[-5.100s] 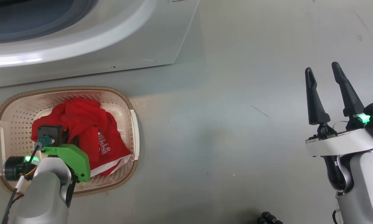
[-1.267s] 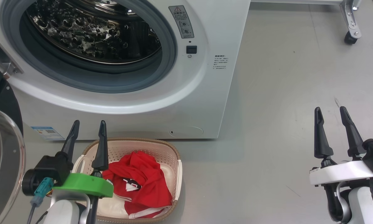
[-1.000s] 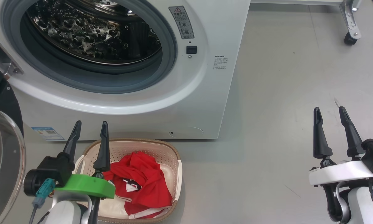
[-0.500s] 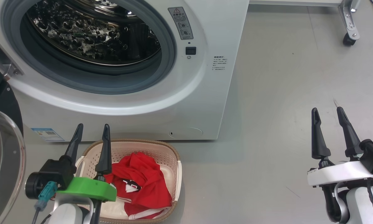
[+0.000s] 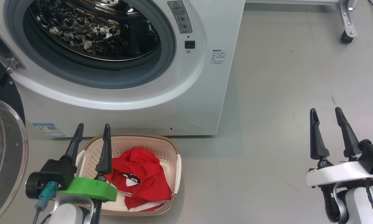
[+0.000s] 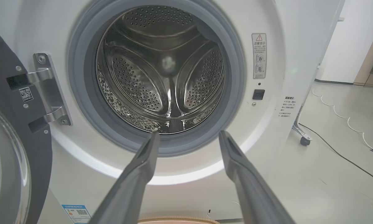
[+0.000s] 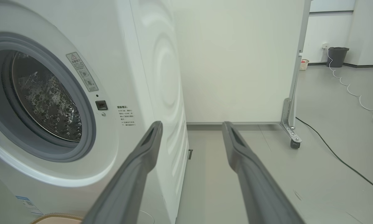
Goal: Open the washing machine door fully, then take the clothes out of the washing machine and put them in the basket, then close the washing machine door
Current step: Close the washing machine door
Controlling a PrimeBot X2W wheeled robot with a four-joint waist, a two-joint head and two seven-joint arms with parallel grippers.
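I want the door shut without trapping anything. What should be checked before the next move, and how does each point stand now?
1. No garment in the drum: ok, bare steel in the left wrist view.
2. The clothes in the basket: ok, the red heap lies inside.
3. The left gripper free: ok, open, holding nothing.
4. The right gripper free: ok, open, off to the right of the washing machine.
5. The washing machine door can swing past the left gripper: cannot tell.
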